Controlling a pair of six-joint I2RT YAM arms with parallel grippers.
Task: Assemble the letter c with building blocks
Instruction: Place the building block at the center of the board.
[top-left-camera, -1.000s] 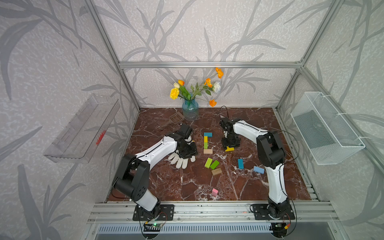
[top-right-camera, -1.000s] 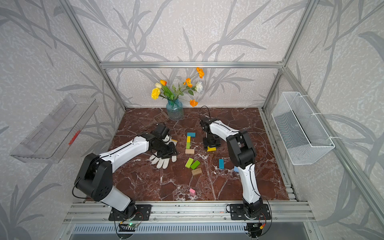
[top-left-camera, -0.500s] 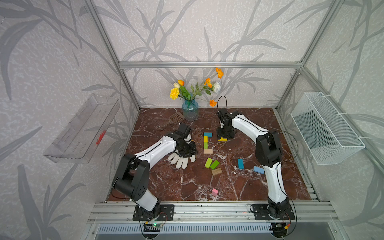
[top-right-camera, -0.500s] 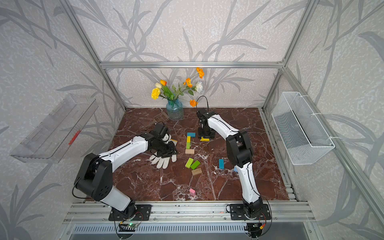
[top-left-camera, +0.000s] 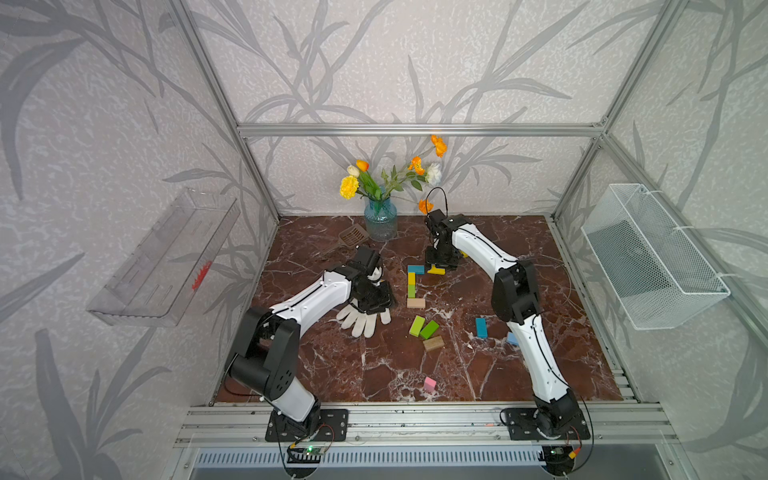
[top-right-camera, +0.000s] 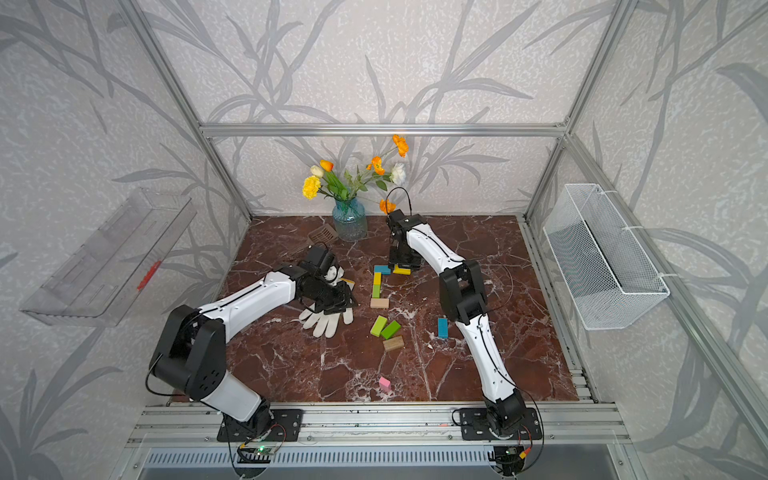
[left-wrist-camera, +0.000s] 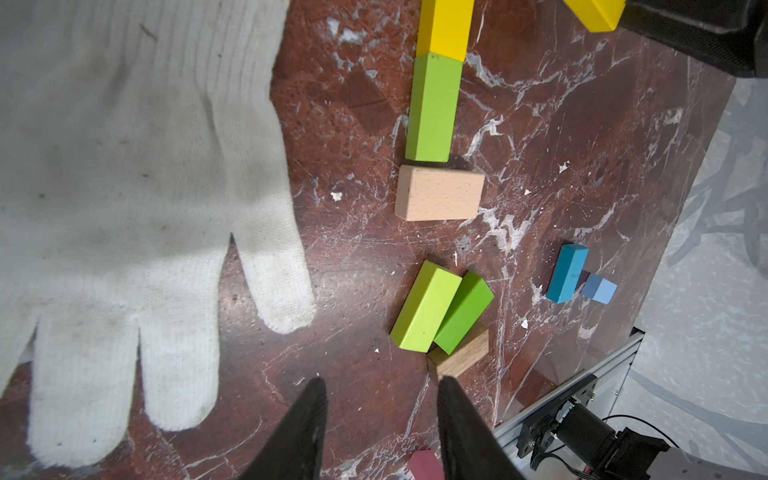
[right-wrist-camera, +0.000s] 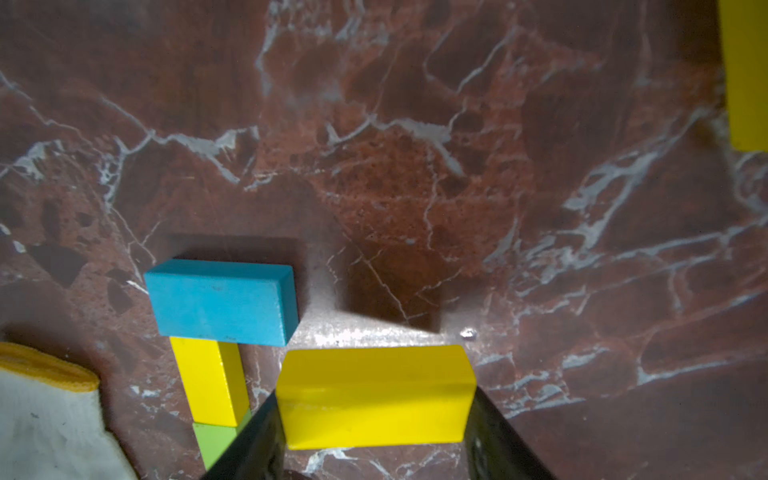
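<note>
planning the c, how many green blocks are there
3. One green block beside the pale wood block; a light green block and a darker green block lie touching nearer the front. Others may be hidden.

Left pincer (left-wrist-camera: 380, 388) parted, right pincer (right-wrist-camera: 375, 415) gripping block (right-wrist-camera: 374, 382)

white knitted glove (top-left-camera: 362, 320), flat, centre-left of frame; brown slotted spatula (top-left-camera: 352, 237), upper centre, beside blue glass vase (top-left-camera: 380, 220) of flowers (top-left-camera: 348, 187); clear plastic shelf (top-left-camera: 166, 257), left; white wire basket (top-left-camera: 652, 257), right; red-brown marble tabletop (top-left-camera: 498, 365).
</note>
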